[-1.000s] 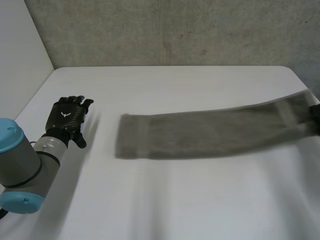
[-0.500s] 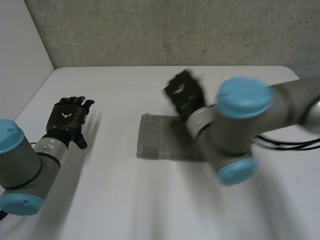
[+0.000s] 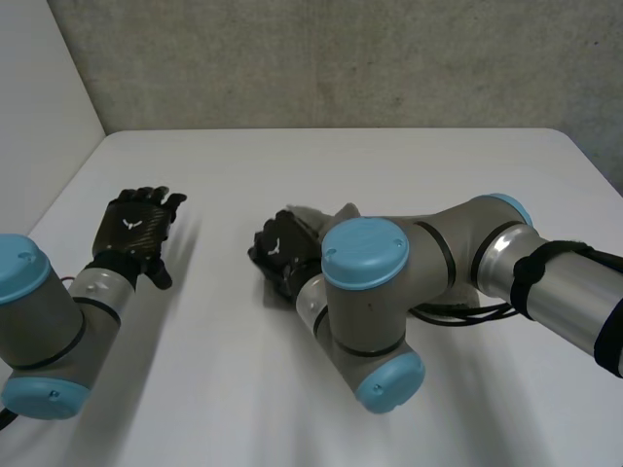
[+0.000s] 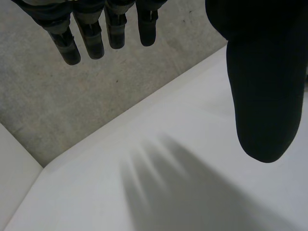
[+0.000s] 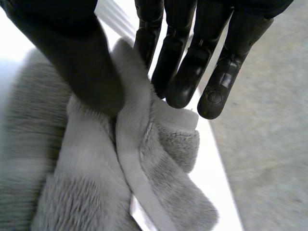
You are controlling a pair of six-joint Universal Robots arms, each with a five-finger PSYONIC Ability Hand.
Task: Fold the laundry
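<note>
White worktop, head view looking down.

Left hand: at 9 o'clock side of worktop, hovering above surface. Fingers straight and spread, thumb set apart, nothing held.

Right arm bent across middle. Right hand near worktop centre, palm down on bunched grey towel.

Right wrist view: folded towel edge pinched between thumb and straight fingers, cloth heaped in folds under palm.

Head view: small patch of towel peeks out at 1 o'clock of right hand, rest hidden beneath hand and arm.

Hands well apart.
</note>
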